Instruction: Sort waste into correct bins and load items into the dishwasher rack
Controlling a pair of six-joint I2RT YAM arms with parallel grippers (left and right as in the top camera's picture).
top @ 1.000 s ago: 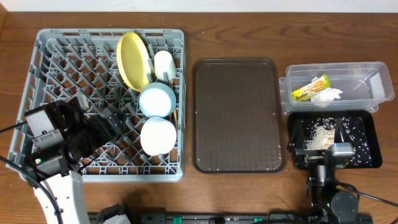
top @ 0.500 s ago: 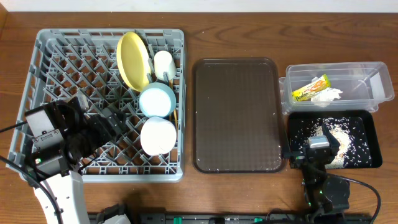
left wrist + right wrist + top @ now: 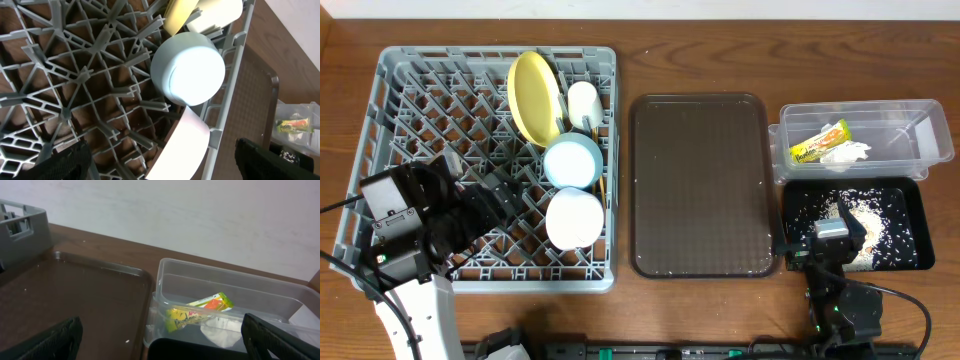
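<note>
Both pincers gape empty: left pincer (image 3: 165, 157) over the rack (image 3: 495, 52) bearing plate (image 3: 535, 95), cup (image 3: 583, 103), blue bowl (image 3: 187, 70), white bowl (image 3: 182, 145); right pincer (image 3: 167, 340) facing the tub (image 3: 240, 280) with wrapper (image 3: 197, 311) and tissue (image 3: 850, 152). Crumbs (image 3: 865, 218) lie in the black tray (image 3: 926, 240). Likely done: lift arms straight, brushing nothing.

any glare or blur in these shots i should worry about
Left wrist: the light blue bowl is blown out to near white on its base, and the white bowl lower in the frame shows no detail. Right wrist: the wall is bright and flat, and the fingers are dark, soft blobs in the bottom corners. Overhead: evenly lit and sharp, no strong glare.
</note>
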